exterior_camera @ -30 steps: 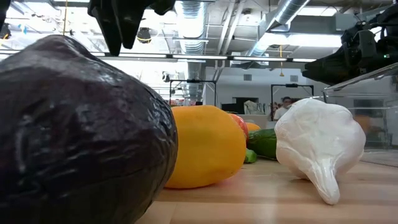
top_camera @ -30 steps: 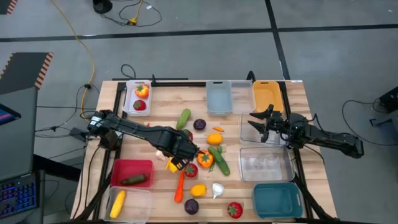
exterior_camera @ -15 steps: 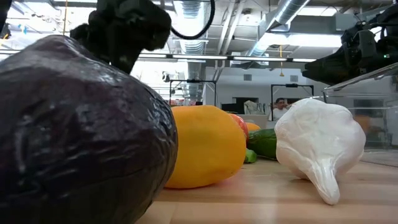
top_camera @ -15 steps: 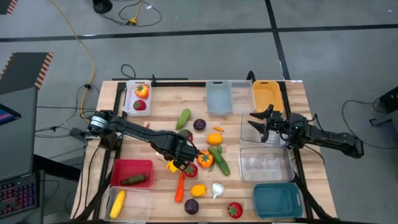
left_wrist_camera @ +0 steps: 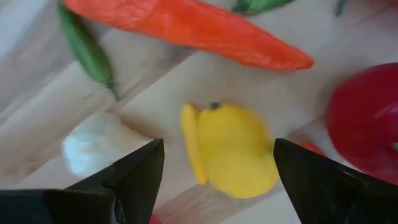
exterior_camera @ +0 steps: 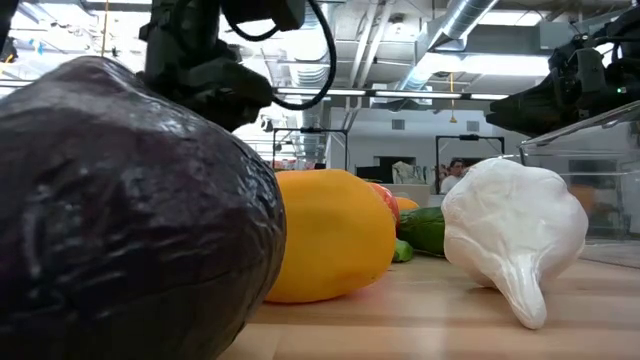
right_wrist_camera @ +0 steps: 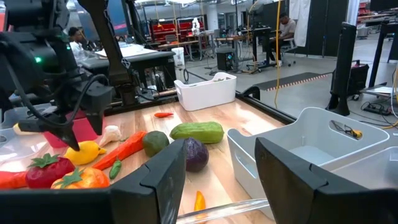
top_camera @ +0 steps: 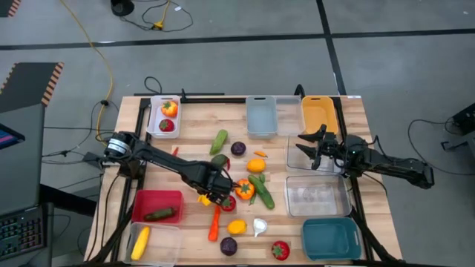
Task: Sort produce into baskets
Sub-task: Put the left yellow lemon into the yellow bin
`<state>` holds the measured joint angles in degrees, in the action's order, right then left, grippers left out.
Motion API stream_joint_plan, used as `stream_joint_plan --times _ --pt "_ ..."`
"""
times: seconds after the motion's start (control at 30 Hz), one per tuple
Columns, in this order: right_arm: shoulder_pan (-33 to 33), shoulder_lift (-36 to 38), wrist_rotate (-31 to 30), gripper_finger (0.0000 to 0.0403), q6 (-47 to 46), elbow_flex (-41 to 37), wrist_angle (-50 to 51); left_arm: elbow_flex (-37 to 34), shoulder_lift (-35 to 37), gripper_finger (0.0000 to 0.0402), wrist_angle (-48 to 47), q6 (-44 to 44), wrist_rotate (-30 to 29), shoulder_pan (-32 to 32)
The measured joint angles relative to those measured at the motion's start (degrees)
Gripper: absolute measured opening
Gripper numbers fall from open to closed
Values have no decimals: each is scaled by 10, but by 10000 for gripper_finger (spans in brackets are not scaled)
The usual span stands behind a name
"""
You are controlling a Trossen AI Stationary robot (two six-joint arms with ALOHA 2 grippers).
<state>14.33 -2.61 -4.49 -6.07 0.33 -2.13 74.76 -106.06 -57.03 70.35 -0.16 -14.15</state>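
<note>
My left gripper [top_camera: 217, 192] is open, pointing down over the loose produce in the middle of the table. In the left wrist view its fingers [left_wrist_camera: 142, 175] stand on either side of a yellow pepper-like piece [left_wrist_camera: 231, 150], which lies on the wood between a white garlic [left_wrist_camera: 93, 147] and a red tomato [left_wrist_camera: 367, 124]. An orange carrot [left_wrist_camera: 186, 23] lies beyond it. My right gripper [top_camera: 306, 145] is open and empty, held over a clear basket [top_camera: 300, 158] at the right.
Baskets ring the table: a white one with a pepper and a tomato [top_camera: 165, 117], a red one with a cucumber [top_camera: 156, 206], a clear one with corn [top_camera: 152, 241], grey [top_camera: 261, 115], orange-yellow [top_camera: 318, 113], clear [top_camera: 318, 194] and teal [top_camera: 330, 239]. In the low view a purple round [exterior_camera: 130, 210], a lemon [exterior_camera: 335, 235] and a garlic [exterior_camera: 515, 230] lie close in front.
My left gripper has gone down toward the yellow piece and a little toward the table's near edge, staying open. My right arm has kept still.
</note>
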Motion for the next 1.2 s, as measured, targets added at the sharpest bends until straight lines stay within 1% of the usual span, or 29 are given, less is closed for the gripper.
stream_joint_plan --times 0.2,0.33,0.43,0.53,0.73,0.83,0.93,1.07,1.2 --pt "0 0 0 218 0 0 0 -31 0 290 60 8 14 -5" --pt "0 0 0 218 0 0 0 -38 0 290 57 9 13 -6" --pt "0 0 0 218 0 0 0 -38 0 281 57 9 11 -9" --pt "0 0 0 218 0 0 0 -38 0 260 57 9 1 -12" --pt "0 0 0 218 0 0 0 -37 0 193 57 3 -2 -12" --pt "0 0 0 218 0 0 0 -37 0 171 57 -10 -2 -12" --pt "0 0 0 218 0 0 0 -37 0 167 57 -24 -3 -12" --pt "0 0 0 218 0 0 0 -33 1 173 50 -53 -3 -11" --pt "0 0 0 218 0 0 0 -7 5 174 32 -102 -4 -3"
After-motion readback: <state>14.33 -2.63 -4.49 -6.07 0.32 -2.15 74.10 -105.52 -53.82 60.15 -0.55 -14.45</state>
